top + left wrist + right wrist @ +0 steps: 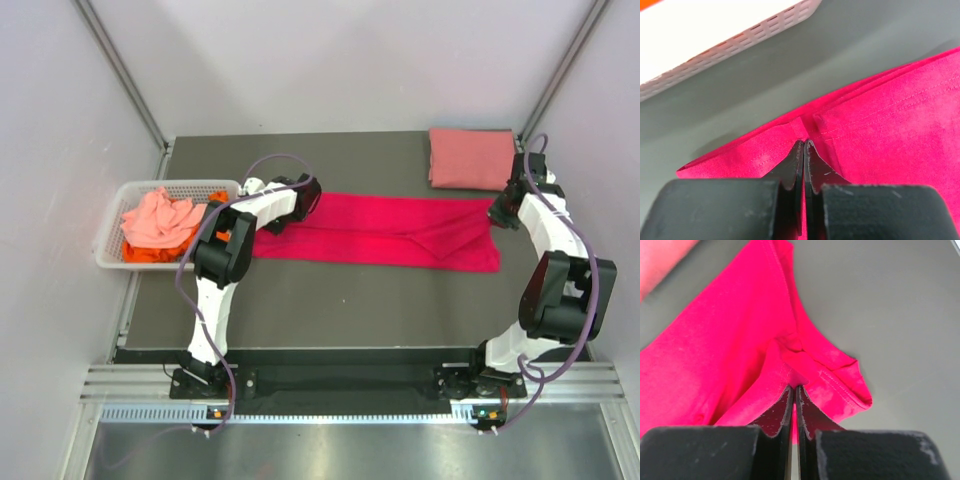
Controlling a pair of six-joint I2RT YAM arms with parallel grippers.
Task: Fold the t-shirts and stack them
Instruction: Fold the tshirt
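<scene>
You are pinching the magenta-red t-shirt [380,232] at both ends.
Your left end effector [804,142] and right end effector [793,386] are each clamping its edge while it is lying spread along the surface [330,310]; the salmon t-shirt [470,158] is sitting folded near the far right corner.

White slotted basket [180,186], magenta-red t-shirt [380,232], salmon pink t-shirt [470,158], perhaps orange t-shirt [142,256]

1 overhead view, 2 wrist close-ups.
Top looks down on the table [330,310]; wrists sit close; all 3 share the shirt [380,232].
</scene>
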